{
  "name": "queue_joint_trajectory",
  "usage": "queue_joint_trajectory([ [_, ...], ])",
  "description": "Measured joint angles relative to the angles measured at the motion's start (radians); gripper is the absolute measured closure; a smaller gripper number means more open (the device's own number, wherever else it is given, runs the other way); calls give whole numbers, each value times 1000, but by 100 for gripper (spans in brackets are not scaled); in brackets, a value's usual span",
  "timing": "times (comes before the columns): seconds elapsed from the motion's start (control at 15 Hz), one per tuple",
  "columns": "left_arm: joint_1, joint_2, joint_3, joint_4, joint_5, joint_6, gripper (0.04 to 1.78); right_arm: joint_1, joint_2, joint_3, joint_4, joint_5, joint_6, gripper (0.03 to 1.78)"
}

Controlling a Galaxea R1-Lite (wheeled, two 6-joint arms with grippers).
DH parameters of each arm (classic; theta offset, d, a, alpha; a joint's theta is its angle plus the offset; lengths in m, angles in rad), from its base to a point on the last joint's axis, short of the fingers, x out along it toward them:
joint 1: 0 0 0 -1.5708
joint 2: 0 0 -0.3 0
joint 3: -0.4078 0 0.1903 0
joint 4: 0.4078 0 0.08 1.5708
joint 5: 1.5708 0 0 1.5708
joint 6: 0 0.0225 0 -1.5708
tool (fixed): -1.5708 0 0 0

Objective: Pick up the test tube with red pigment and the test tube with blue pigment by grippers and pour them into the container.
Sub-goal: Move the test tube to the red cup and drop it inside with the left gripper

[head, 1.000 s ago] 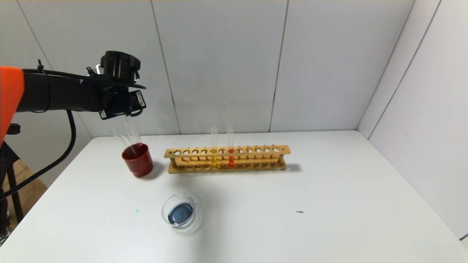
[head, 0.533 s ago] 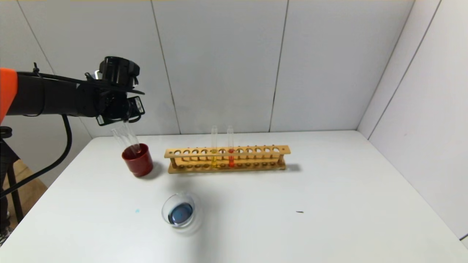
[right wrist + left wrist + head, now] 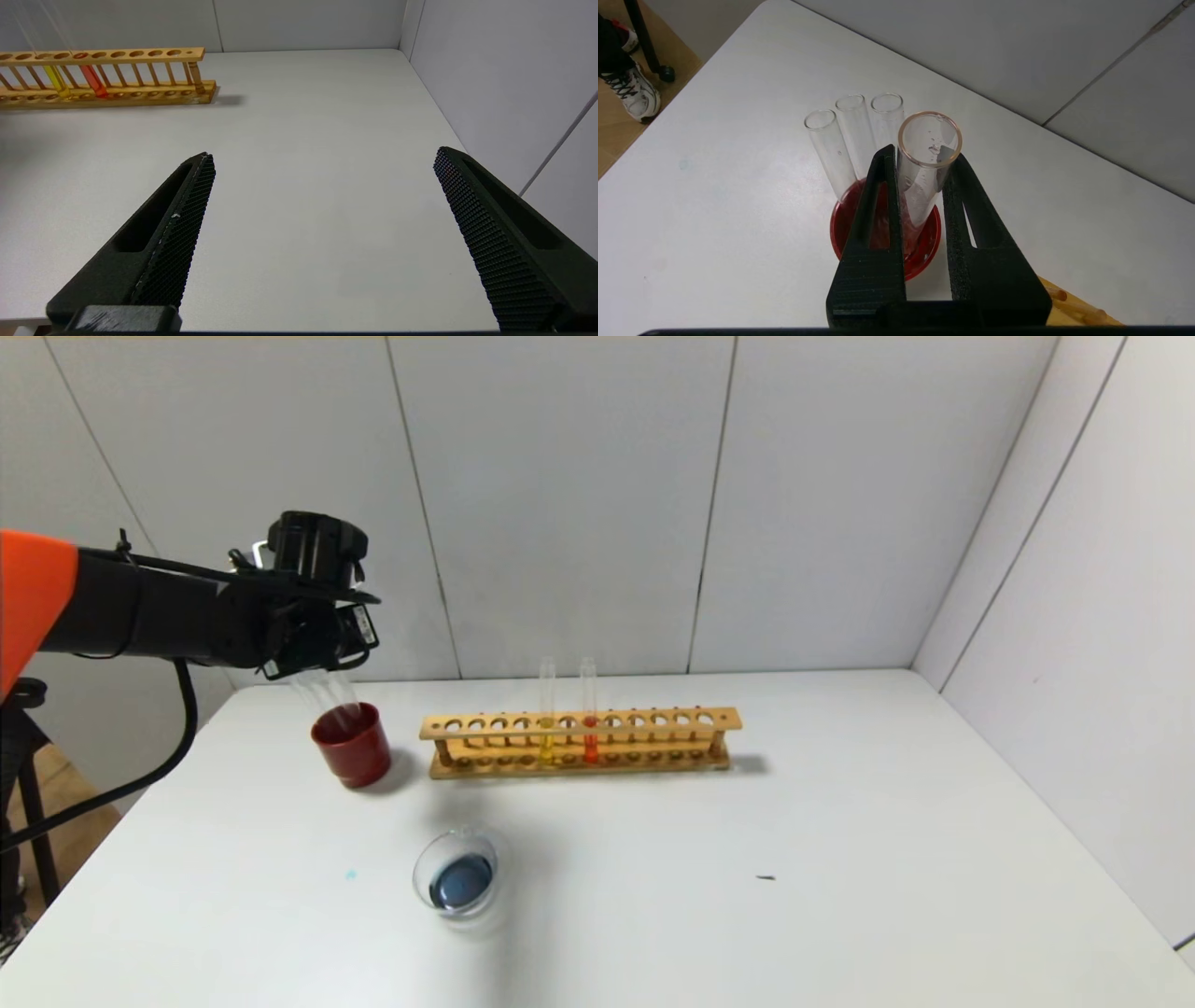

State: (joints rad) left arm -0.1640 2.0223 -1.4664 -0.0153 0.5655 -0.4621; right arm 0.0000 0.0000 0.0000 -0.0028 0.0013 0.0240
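My left gripper hangs over the dark red cup at the table's back left. It is shut on an empty clear test tube, upright, with its lower end inside the cup. A tube with orange-red liquid stands in the wooden rack. No tube with blue liquid is in view. The container, a small clear glass dish, sits at the front left and holds dark blue liquid. My right gripper is open and empty over the table's right side.
Three more empty clear tubes lean in the dark red cup. A yellow-liquid tube stands in the rack beside the orange-red one. A small blue spot marks the table left of the dish. Walls close the back and right.
My left gripper has come down with the empty tube, so the tube now reaches deeper into the dark red cup. Nothing else has moved.
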Motion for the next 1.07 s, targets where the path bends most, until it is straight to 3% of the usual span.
queue_joint_trajectory([
  [0.8,-6,17,106,-59,5,-23,151,0,0,0,0,0,0,10],
  [1.07,-6,6,124,-82,5,-12,124,0,0,0,0,-1,0,10],
])
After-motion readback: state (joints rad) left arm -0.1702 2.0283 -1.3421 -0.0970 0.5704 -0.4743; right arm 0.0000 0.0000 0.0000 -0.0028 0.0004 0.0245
